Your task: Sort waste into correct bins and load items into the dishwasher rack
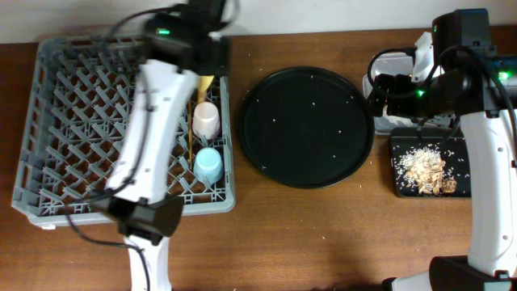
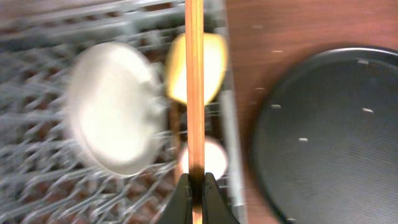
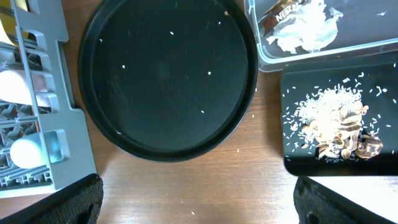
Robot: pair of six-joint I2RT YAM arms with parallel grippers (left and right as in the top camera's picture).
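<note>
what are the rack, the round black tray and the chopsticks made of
Dishwasher rack: likely moulded plastic, matte grey, uniform pegs and thick rim. Round black tray: probably plastic, dull black with fine surface texture; coated metal possible. Chopsticks: wood or bamboo by look, tan with lengthwise streaks.

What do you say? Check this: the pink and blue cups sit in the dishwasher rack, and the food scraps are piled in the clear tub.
One error. The right wrist view shows the food scraps piled in the shallow black rectangular tray, not the clear tub. The pink cup and blue cup do sit in the dishwasher rack.
</note>
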